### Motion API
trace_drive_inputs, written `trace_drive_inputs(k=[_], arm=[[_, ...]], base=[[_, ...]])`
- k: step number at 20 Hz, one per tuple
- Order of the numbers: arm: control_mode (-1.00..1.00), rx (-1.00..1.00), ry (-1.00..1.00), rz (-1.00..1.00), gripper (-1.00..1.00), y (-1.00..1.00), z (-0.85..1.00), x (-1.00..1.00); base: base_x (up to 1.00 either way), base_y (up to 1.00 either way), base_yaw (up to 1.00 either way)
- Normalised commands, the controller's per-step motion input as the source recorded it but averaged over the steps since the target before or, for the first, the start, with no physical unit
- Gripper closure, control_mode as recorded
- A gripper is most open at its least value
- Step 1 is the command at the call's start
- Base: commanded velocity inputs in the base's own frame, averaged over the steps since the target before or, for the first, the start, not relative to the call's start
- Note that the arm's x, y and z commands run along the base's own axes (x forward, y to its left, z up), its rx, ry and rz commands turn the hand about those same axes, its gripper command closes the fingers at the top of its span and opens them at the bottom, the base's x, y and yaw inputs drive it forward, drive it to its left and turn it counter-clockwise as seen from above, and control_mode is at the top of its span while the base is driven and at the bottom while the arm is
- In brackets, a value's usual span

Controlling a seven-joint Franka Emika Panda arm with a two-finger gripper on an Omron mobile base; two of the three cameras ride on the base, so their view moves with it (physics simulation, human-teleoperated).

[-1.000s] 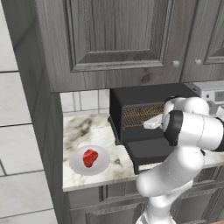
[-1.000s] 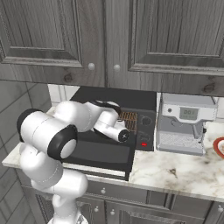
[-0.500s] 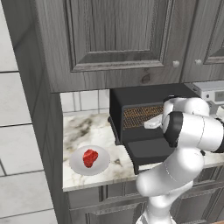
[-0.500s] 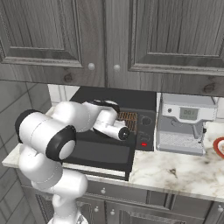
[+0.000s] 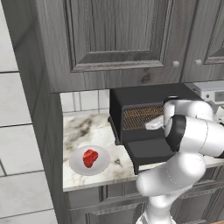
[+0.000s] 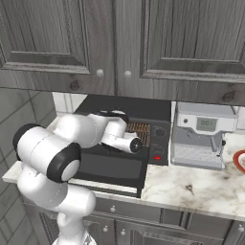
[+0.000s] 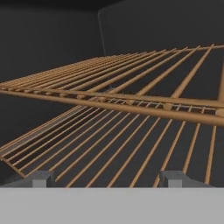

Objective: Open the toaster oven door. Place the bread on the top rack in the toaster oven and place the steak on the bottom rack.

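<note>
Hand view: coppery wire top rack (image 7: 131, 94) (grid)

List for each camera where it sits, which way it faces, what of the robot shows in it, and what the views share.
Left base view: behind-left of the arm, facing the toaster oven, the steak on a plate; white arm at right.
Right base view: behind-right, facing the toaster oven door, coffee machine; arm at left.
Hand view: on the hand, facing into the oven, top rack above bottom rack; open gripper.
Shared: oven, racks.
</note>
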Motion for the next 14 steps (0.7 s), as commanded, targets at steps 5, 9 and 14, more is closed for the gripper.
trace_drive_inputs(k=[5,9,14], arm=[[-1.00,0.00,0.01,-0.02,-1.00,0.09,-0.49,-0.39],[-1.00,0.00,0.04,-0.04,-1.00,0.16,-0.48,-0.36],[-1.00,-0.02,0.09,-0.06,-1.00,0.17,-0.48,-0.40]], base=[[0.00,0.00,0.00],[0.00,0.00,0.00],[0.00,0.00,0.00]])
